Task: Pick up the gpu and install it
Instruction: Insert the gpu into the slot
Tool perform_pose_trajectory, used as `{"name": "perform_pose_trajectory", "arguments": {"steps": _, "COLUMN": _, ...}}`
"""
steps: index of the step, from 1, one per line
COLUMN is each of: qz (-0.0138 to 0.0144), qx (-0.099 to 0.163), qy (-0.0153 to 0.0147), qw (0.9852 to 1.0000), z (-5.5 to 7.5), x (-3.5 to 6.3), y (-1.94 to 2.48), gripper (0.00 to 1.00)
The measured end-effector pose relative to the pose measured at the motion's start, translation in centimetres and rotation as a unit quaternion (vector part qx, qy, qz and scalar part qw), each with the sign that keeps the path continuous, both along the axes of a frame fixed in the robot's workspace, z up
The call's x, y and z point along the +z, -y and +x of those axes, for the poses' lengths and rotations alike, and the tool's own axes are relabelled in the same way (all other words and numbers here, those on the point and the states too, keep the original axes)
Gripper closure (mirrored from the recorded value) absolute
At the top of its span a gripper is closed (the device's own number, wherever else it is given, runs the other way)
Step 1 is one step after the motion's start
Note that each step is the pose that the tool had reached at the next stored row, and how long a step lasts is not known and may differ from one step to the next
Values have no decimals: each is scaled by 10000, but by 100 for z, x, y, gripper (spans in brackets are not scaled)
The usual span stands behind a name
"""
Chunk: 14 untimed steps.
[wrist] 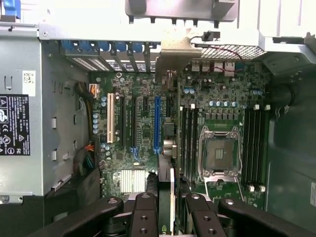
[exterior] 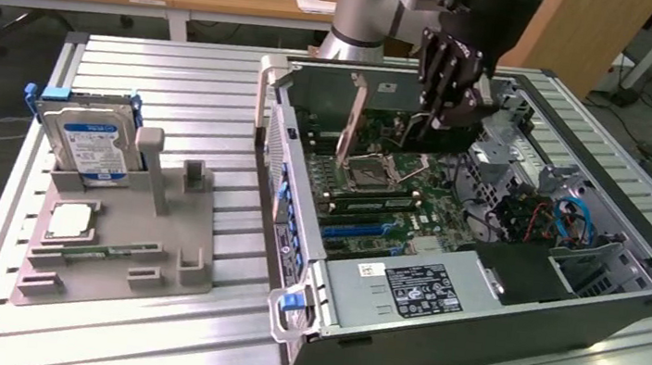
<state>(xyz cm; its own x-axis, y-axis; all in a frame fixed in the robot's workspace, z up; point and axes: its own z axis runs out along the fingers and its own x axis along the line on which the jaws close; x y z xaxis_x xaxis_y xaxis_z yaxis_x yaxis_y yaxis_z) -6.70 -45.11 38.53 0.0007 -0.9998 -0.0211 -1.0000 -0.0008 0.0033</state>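
My gripper [exterior: 445, 113] hangs inside the open computer case [exterior: 610, 301], at its far end over the motherboard. It is shut on the gpu [exterior: 398, 128], a thin dark card held on edge with its silvery metal bracket [exterior: 355, 110] toward the case's rear wall. In the wrist view the gpu [wrist: 168, 143] appears edge-on, running from between my fingers [wrist: 145, 215] to its bracket [wrist: 174, 55] at the rear slot openings. It lies just beside the long blue slot [wrist: 157, 123]. Whether the card touches a slot I cannot tell.
The CPU socket [wrist: 217, 154] and memory slots [wrist: 187, 143] lie close beside the card. A power supply [exterior: 413, 288] fills the case's near end. On the exterior view's left, a grey fixture [exterior: 168, 256] holds a hard drive [exterior: 88, 142], a chip [exterior: 71, 218] and a memory stick [exterior: 87, 253].
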Motion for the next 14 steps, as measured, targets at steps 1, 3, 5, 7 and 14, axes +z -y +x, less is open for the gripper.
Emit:
{"name": "perform_pose_trajectory", "arguments": {"steps": 1, "qz": 0, "qx": 7, "qy": 0, "qw": 10000, "z": 0, "x": -7, "y": 0, "gripper": 73}}
{"name": "perform_pose_trajectory", "arguments": {"steps": 3, "qz": 1, "qx": 8, "qy": 0, "qw": 10000, "z": -1, "x": -20, "y": 0, "gripper": 73}}
{"name": "perform_pose_trajectory", "arguments": {"steps": 5, "qz": 1, "qx": 7, "qy": 1, "qw": 10000, "z": -4, "x": -36, "y": 0, "gripper": 73}}
{"name": "perform_pose_trajectory", "arguments": {"steps": 7, "qz": 1, "qx": 7, "qy": 1, "qw": 10000, "z": -13, "x": -53, "y": -1, "gripper": 73}}
{"name": "perform_pose_trajectory", "arguments": {"steps": 14, "qz": 1, "qx": 19, "qy": 1, "qw": 10000, "z": -53, "x": -126, "y": -8, "gripper": 73}}
